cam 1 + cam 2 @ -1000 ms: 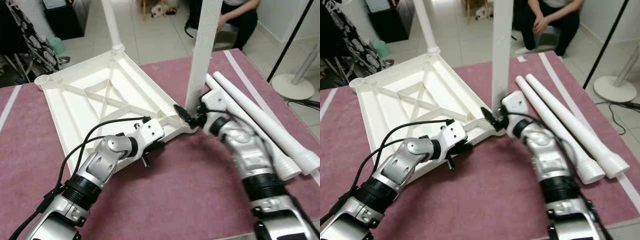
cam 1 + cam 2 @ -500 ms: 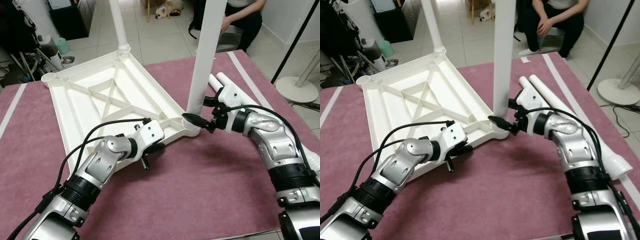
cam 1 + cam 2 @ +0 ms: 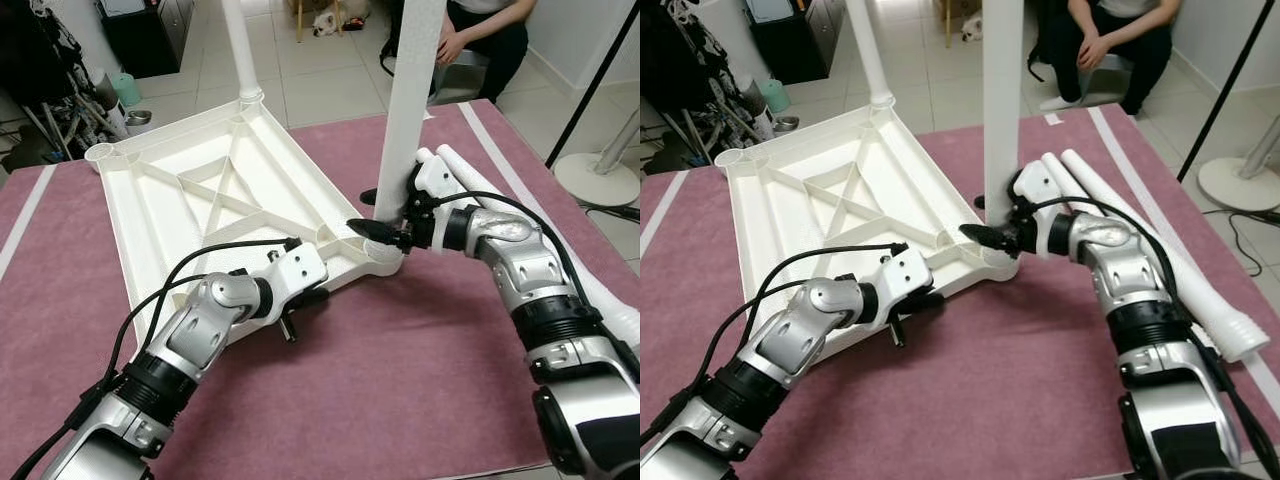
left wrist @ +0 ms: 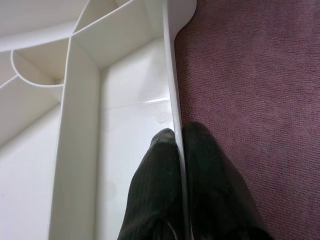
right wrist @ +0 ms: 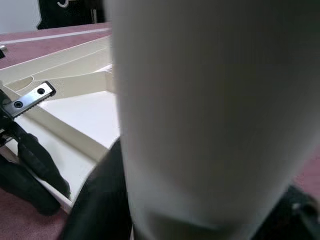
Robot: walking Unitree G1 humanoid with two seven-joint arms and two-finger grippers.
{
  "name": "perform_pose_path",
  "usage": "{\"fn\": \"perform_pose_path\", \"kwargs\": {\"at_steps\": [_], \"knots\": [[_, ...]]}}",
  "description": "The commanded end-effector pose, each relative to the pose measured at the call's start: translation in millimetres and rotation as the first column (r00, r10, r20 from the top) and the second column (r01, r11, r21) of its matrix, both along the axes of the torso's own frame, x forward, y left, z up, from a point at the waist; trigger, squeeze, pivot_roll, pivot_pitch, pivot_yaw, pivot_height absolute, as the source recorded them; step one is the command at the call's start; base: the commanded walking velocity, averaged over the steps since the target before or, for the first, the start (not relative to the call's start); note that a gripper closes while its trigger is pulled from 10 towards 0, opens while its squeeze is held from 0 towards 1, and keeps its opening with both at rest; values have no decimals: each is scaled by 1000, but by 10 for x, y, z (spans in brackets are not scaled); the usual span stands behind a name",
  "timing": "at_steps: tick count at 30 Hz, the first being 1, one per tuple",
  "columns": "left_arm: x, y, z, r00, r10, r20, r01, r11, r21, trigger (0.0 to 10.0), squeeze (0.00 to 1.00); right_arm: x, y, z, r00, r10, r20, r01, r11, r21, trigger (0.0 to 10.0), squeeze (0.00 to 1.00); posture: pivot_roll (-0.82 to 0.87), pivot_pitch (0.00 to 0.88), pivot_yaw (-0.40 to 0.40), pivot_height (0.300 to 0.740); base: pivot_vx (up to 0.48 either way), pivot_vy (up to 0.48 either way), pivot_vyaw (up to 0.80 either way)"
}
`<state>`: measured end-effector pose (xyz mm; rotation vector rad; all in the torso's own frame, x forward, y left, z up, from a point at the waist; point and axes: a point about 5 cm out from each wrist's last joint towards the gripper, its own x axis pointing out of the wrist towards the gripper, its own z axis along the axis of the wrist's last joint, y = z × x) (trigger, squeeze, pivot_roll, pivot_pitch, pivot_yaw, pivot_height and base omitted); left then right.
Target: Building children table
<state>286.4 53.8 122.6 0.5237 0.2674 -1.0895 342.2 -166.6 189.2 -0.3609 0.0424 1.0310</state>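
The white tabletop (image 3: pixel 190 210) lies upside down on the mauve carpet (image 3: pixel 400 360). One white leg (image 3: pixel 240 50) stands in its far corner socket. A second leg (image 3: pixel 412 120) stands upright in the near right corner socket. My right gripper (image 3: pixel 360 211) straddles this leg just above the socket, one finger in front and one behind, shut on it. In the right wrist view the leg (image 5: pixel 200 110) sits between the fingers (image 5: pixel 100 200). My left gripper (image 4: pixel 173 137) is shut on the tabletop's near rim (image 4: pixel 170 90), beside that corner.
Two loose white legs (image 3: pixel 1200 290) lie on the carpet to the right, behind my right arm. A person (image 3: pixel 490 30) sits on a low stool beyond the carpet. A fan base (image 3: pixel 590 175) and a black pole (image 3: pixel 590 70) stand at the far right.
My right gripper has swung left from beside the socket and closed around the base of the near leg. The left gripper has kept its hold on the rim.
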Motion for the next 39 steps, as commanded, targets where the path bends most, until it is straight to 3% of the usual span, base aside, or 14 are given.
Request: {"fn": "perform_pose_path", "kwargs": {"at_steps": [1, 6, 8, 11, 16, 24, 25, 26, 27, 30, 31, 32, 38, 39], "knots": [[38, 1, 170, 996, 17, 91, -15, 1000, -20, 10000, 0, -69, 104, -84, 996, 82, -42, -82, 997, -3, 0, 0, -25, 0, 139, 740, 0, 0, 0], [46, -19, 172, 995, 23, 93, -20, 999, -27, 10000, 0, -16, 101, -224, 995, -96, -11, 96, 995, 4, 0, 0, -32, 0, 134, 740, 0, 0, 0], [50, -29, 182, 995, 24, 95, -21, 999, -33, 10000, 0, 95, 134, -343, 942, -335, 18, 335, 942, 19, 0, 0, -34, 0, 136, 740, 0, 0, 0], [52, -38, 193, 995, 25, 97, -21, 999, -37, 10000, 0, 132, 166, -391, 906, -423, 24, 422, 906, 30, 0, 0, -35, 0, 138, 740, 0, 0, 0], [26, -204, 398, 991, 3, 132, 10, 995, -104, 10000, 0, 244, 478, -475, 662, -748, 55, 742, 664, 93, 0, 0, -39, 0, 140, 740, 0, 0, 0], [19, -290, 504, 984, -16, 178, 36, 994, -106, 10000, 0, 228, 682, -466, 572, -820, 3, 810, 566, 154, 0, 0, -31, 0, 132, 740, 0, 0, 0], [29, -281, 504, 982, -14, 186, 33, 995, -97, 10000, 0, 219, 723, -437, 566, -824, 20, 809, 559, 180, 4980, 0, -28, 0, 129, 740, 0, 0, 0], [29, -281, 504, 982, -14, 186, 33, 995, -97, 10000, 0, 219, 723, -437, 566, -824, 20, 809, 559, 180, 4980, 0, -28, 0, 129, 740, 0, 0, 0], [38, -263, 500, 982, -9, 189, 27, 996, -91, 10000, 0, 214, 772, -410, 579, -815, 31, 795, 573, 198, 10000, 0, -29, 0, 129, 740, 0, 0, 0], [46, -217, 476, 982, -5, 187, 19, 997, -76, 10000, 0, 208, 807, -353, 615, -787, 50, 759, 608, 233, 10000, 0, -34, 0, 131, 740, 0, 0, 0], [43, -195, 452, 983, -6, 183, 19, 998, -64, 10000, 0, 201, 803, -306, 621, -780, 77, 744, 617, 257, 10000, 55, -35, 0, 132, 740, 0, 0, 0], [38, -191, 440, 983, -9, 181, 20, 998, -60, 10000, 0, 186, 819, -277, 661, -747, 73, 706, 652, 276, 10000, 1000, -39, 0, 134, 740, 0, 0, 0], [29, -188, 424, 984, -13, 178, 23, 998, -53, 10000, 0, 147, 869, -224, 741, -667, 70, 622, 722, 303, 10000, 1000, -39, 0, 134, 740, 0, 0, 0], [11, -177, 425, 983, -28, 182, 38, 998, -50, 10000, 0, 54, 890, -171, 827, -556, 89, 507, 804, 309, 10000, 0, -38, 0, 134, 740, 0, 0, 0]]}}
